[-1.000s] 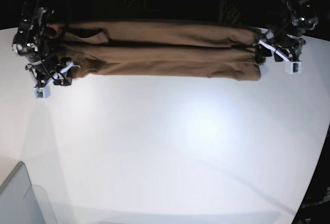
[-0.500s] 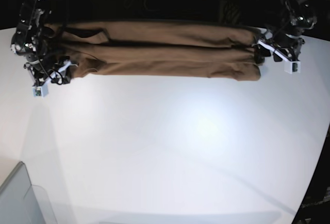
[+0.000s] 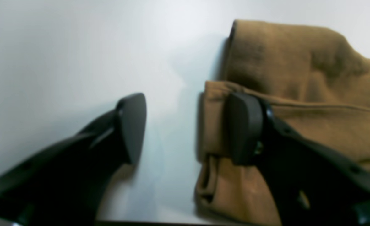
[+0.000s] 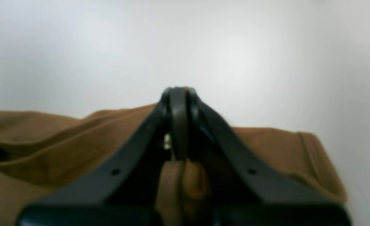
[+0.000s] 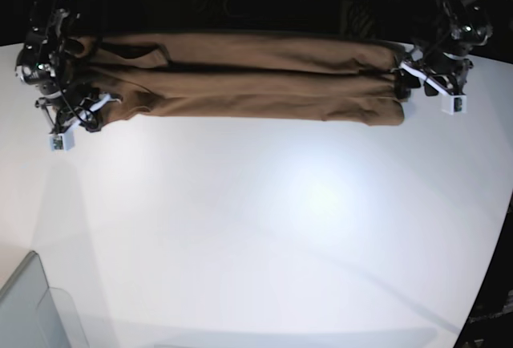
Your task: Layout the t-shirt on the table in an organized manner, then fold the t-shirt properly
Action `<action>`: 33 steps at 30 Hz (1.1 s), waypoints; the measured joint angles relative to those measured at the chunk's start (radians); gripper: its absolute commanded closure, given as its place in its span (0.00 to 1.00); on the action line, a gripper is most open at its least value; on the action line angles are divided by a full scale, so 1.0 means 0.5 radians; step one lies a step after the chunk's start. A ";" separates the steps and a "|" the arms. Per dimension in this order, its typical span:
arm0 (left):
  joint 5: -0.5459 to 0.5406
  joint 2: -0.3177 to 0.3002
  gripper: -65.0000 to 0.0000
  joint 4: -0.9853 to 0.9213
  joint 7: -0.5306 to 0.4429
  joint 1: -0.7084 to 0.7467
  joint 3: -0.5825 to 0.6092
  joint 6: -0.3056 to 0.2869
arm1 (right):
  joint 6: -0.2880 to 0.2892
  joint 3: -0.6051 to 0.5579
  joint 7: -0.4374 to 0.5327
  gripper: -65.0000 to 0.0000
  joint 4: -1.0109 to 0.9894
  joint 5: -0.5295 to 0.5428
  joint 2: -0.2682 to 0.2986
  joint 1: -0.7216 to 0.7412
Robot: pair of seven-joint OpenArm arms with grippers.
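Right gripper [image 4: 178, 94]: jaws pressed together at the centre of the right wrist view, with a fold of tan cloth pinched between them just below the tips. The cloth belongs to the t-shirt [image 4: 62, 147], which spreads across the lower half of that frame on both sides of the jaws. In the base view this gripper [image 5: 76, 119] sits at the upper left of the frame, at the end of the garment.

Left gripper [image 3: 185, 128]: jaws wide apart. In the left wrist view one fingertip [image 3: 133, 125] stands over bare table [image 3: 62, 47] at centre left; the other [image 3: 244, 128] lies over the folded edge of the t-shirt [image 3: 298, 78] at centre right. No cloth is clamped between them. In the base view this gripper [image 5: 413, 83] sits at the upper right, at the opposite end of the garment.

T-shirt [image 5: 240, 75]: gathered into a long horizontal band of several lengthwise folds, lying along the upper edge of the base view between the two grippers. The table [image 5: 280, 228] fills the remainder of that frame.
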 measured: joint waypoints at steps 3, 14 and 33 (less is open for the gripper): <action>-0.002 0.000 0.39 0.000 -0.001 0.001 -0.001 -0.001 | -0.002 0.005 -0.004 1.00 0.172 -0.005 -0.020 -0.069; -0.007 -0.001 0.39 -0.008 -0.007 -0.002 -0.001 -0.001 | 0.008 0.251 -0.027 1.00 0.463 -0.002 -0.169 -0.282; -0.005 0.003 0.39 0.016 0.010 -0.004 -0.001 0.000 | 0.007 0.293 0.026 1.00 0.172 0.017 -0.204 -0.333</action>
